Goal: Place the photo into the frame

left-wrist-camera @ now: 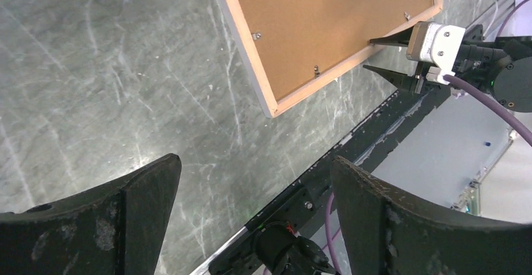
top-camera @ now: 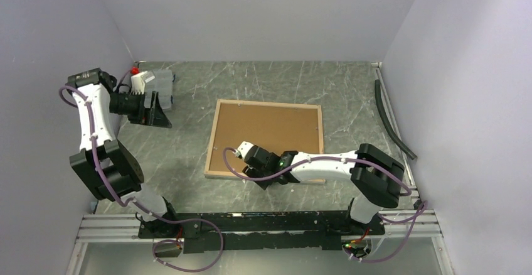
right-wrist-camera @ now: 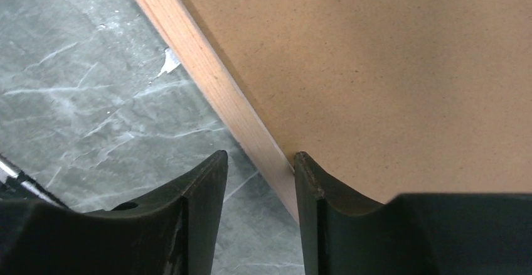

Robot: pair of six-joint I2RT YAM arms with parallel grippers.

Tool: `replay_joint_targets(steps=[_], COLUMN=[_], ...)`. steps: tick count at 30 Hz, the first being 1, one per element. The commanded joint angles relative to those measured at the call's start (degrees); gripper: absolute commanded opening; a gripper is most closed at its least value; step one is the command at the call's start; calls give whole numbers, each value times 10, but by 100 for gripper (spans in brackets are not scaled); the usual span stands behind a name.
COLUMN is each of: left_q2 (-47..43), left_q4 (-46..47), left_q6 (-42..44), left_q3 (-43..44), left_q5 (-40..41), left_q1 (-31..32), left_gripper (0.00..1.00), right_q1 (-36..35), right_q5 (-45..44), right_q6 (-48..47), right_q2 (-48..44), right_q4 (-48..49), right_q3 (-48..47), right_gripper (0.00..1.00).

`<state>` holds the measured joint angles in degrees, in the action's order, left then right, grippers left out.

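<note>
The frame [top-camera: 212, 142] lies face down in the middle of the table, light wood border up, with the brown backing board [top-camera: 267, 132] filling it. The photo is hidden. My right gripper [top-camera: 241, 151] is low over the frame's near edge. In the right wrist view its jaws [right-wrist-camera: 260, 157] straddle the wood border [right-wrist-camera: 207, 74], one finger at the board's edge [right-wrist-camera: 376, 68], the other over bare table, not closed on the wood. My left gripper [top-camera: 157, 110] hangs raised at the far left, open and empty [left-wrist-camera: 256, 162], looking down at the frame's corner [left-wrist-camera: 271, 102] and the right gripper [left-wrist-camera: 377, 55].
A clear plastic box lies at the back left beside the left gripper. A black hose [top-camera: 389, 115] lies along the right wall. The arms' mounting rail [top-camera: 251, 225] runs along the near edge. Small clips [left-wrist-camera: 256, 35] dot the board's rim.
</note>
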<state>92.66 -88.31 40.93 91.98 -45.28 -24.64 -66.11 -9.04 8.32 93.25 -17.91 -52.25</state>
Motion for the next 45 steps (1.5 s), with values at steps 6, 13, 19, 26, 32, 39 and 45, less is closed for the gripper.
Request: replay_joint_targets(steps=[6, 13, 19, 26, 32, 39, 45], left_q2=[-60, -150, -270, -422, -447, -506, -455], left_q4=[-17, 42, 181, 287, 278, 429, 449], left_q6=[95, 236, 264, 342, 432, 538, 545], left_q3=[-13, -160, -292, -377, -379, -456, -409], left_q5=[-52, -69, -10, 42, 85, 121, 117], left_q1=[-26, -23, 60, 184, 263, 318, 343], left_gripper=[94, 94, 93, 94, 94, 93, 54], right_q1=[-13, -13, -12, -6, 22, 60, 93], right_q5=[-29, -17, 24, 52, 106, 179, 211], right_q6=[8, 11, 35, 56, 81, 109, 105], right_q2=[17, -16, -42, -58, -55, -52, -53], right_q4=[18, -9, -53, -119, -155, -149, -165], right_q3=[-11, -68, -139, -238, -326, -359, -386], right_gripper=[27, 0, 0, 0, 0, 0, 0])
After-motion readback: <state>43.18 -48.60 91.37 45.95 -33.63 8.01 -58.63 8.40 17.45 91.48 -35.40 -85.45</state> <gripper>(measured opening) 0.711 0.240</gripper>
